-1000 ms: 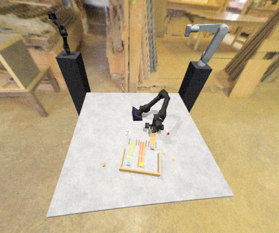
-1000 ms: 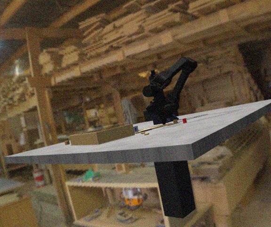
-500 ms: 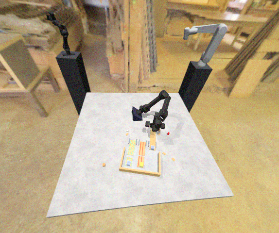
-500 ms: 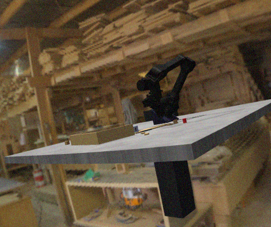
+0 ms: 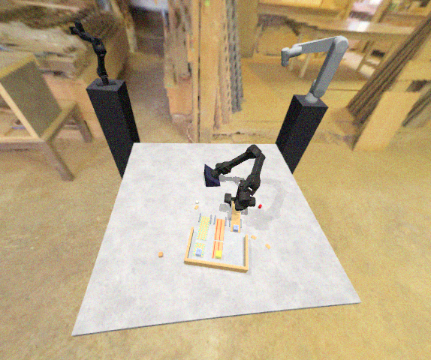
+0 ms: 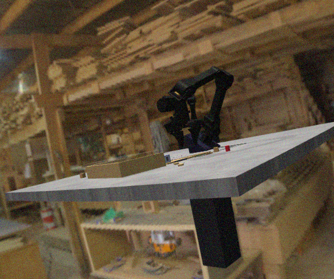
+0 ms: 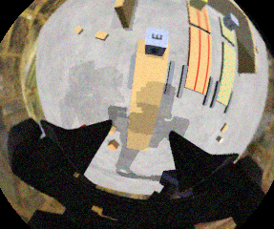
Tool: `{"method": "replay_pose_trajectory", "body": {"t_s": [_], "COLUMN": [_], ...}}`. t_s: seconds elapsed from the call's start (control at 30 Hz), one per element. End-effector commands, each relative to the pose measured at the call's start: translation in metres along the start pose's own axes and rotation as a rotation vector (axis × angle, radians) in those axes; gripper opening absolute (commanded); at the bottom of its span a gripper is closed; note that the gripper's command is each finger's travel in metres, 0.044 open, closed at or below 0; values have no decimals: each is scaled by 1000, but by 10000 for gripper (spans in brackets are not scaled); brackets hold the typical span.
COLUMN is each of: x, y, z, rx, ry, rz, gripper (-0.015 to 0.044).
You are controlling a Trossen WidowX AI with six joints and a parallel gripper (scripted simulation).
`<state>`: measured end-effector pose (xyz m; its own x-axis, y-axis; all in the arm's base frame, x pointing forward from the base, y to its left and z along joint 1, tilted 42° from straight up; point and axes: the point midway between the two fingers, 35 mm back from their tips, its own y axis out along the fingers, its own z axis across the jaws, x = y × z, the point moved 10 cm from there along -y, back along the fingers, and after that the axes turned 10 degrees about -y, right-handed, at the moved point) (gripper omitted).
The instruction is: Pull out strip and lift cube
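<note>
The plain tan strip (image 5: pixel 236 217) (image 7: pixel 152 69) is in one piece, with its cube end outside the walled tray's open side. The labelled cube (image 5: pixel 236 228) (image 6: pixel 167 158) (image 7: pixel 156 41), light blue with a dark E-like mark, sits on that end. My gripper (image 7: pixel 140 129) is open and empty above the strip's near end, fingertips on either side of it in the wrist view. The red-striped strip (image 5: pixel 219 229) (image 7: pixel 199 59) is split by a gap; a yellow cube (image 5: pixel 218 254) sits on its far piece. The dotted strip (image 5: pixel 203 227) (image 7: pixel 227 72) is also split; a blue cube (image 5: pixel 199 252) (image 7: pixel 231 21) sits on its far piece.
Low grey guides (image 7: pixel 170 76) flank the strips. The wooden tray wall (image 5: pixel 215 265) (image 6: pixel 139 164) (image 7: pixel 246 52) surrounds three sides. A wooden block (image 7: pixel 113 144) lies beside the plain strip's near end. A red piece (image 5: pixel 260 205) (image 6: pixel 227 148) and small chips (image 5: pixel 253 237) (image 7: pixel 101 35) lie around.
</note>
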<state>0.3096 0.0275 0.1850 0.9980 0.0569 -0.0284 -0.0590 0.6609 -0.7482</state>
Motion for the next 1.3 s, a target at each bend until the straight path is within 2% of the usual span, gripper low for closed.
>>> {"method": "replay_pose_trajectory", "body": {"t_s": [0.0,1.03,1.27], "x": [14,127,128], "y": [-2,-17,-9], "z": [-2,-23,-23], "rx": [-3,-5,-5], "ry": [-2,-6,-6], "rz": [-1,-5,-6], "gripper": [440,440,256]}}
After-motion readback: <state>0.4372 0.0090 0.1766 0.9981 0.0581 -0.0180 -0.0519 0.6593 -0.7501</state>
